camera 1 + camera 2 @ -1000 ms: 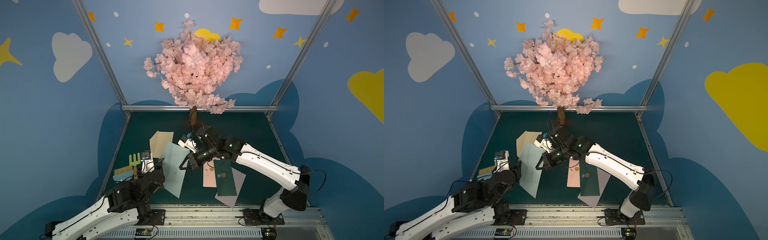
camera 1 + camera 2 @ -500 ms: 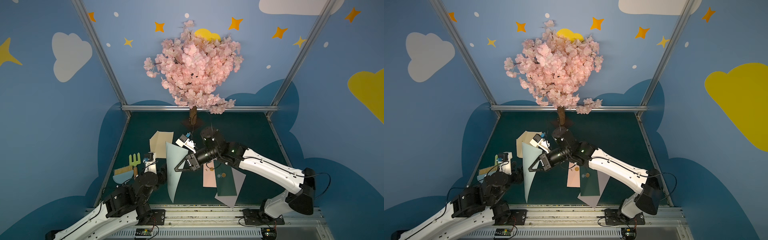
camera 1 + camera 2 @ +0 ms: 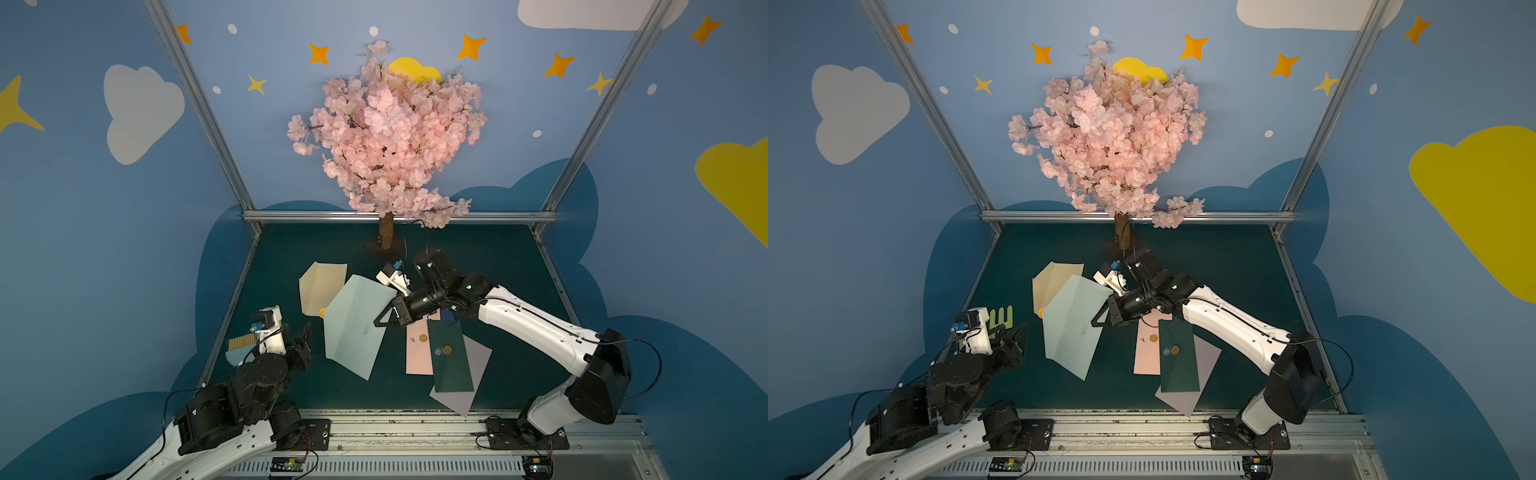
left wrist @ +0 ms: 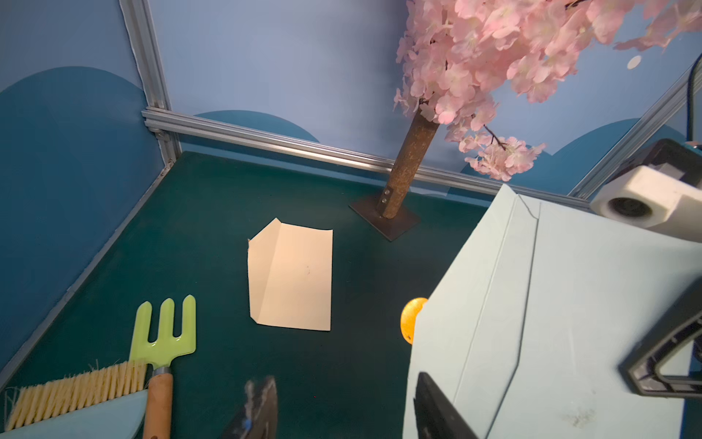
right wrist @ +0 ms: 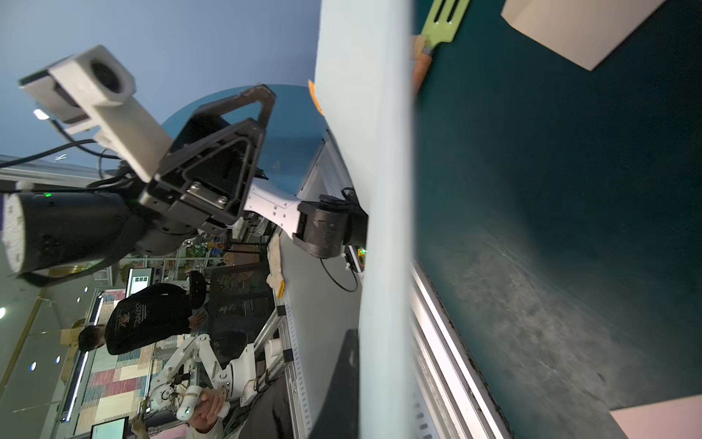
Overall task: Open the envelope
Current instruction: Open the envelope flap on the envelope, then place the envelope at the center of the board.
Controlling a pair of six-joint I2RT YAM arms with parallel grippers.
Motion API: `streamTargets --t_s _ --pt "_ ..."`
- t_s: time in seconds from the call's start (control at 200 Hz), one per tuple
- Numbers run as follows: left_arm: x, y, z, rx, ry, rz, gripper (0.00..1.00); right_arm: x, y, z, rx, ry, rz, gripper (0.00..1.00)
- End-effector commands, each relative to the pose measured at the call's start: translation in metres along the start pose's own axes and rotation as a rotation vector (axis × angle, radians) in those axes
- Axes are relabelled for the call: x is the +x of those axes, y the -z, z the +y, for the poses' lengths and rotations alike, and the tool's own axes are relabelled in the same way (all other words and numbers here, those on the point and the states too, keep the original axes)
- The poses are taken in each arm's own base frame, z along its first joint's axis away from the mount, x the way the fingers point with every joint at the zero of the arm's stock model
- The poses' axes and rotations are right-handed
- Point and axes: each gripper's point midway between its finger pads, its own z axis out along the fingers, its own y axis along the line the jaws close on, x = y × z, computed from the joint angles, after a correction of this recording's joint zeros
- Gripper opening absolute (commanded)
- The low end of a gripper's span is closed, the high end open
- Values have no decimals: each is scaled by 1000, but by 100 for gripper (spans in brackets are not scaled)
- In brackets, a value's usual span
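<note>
A light blue envelope (image 3: 353,328) (image 3: 1073,328) hangs tilted above the green table, broad face up. My right gripper (image 3: 380,322) (image 3: 1096,322) is shut on its right edge. An orange wax seal (image 3: 321,312) (image 4: 412,319) peeks out at its upper left edge. In the right wrist view the envelope (image 5: 383,190) runs edge-on past a dark finger (image 5: 347,380). My left gripper (image 3: 305,332) (image 3: 1017,332) stands open just left of the envelope, with nothing between its fingers. In the left wrist view the envelope (image 4: 551,323) fills the side beyond one fingertip (image 4: 423,380).
A cream envelope (image 3: 322,286) lies behind the blue one. Pink (image 3: 417,349), dark green (image 3: 451,357) and lavender (image 3: 469,382) envelopes overlap at front right. A green garden fork (image 4: 163,334) and a brush (image 4: 76,391) lie at the left. The blossom tree's trunk (image 3: 385,232) stands at the back.
The envelope has turned in my right gripper: edge-on half a second ago, its broad face now shows again. The left arm has shifted only slightly, its gripper staying by the envelope's left edge.
</note>
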Motion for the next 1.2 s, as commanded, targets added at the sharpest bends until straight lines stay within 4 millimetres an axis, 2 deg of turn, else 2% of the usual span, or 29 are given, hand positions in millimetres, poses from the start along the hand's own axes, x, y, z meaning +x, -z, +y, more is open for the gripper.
streamTargets --t_s 0.0,0.22,0.416,0.621,0.896,1.046,1.151,1.196 --pt "-1 1 8 -43 -13 -2 58 -1 -10 -37 61 -11 59 0" --pt "-2 3 10 -45 -17 -1 59 -31 -25 -93 -20 -87 146 0" --pt "-2 3 11 -47 -17 -2 60 -72 -24 -145 -106 -142 148 0" --pt "1 0 10 -55 -29 6 61 -96 -20 -189 -125 -161 134 0" --pt "9 0 13 -65 -32 37 61 -116 -25 -221 -149 -130 117 0" --pt "10 2 15 -65 -26 41 61 -119 -22 -243 -139 -152 97 0" --pt "11 2 15 -67 -27 44 61 -118 -21 -254 -110 -152 96 6" --pt "12 1 15 -68 -30 46 61 -117 -20 -259 -95 -157 97 14"
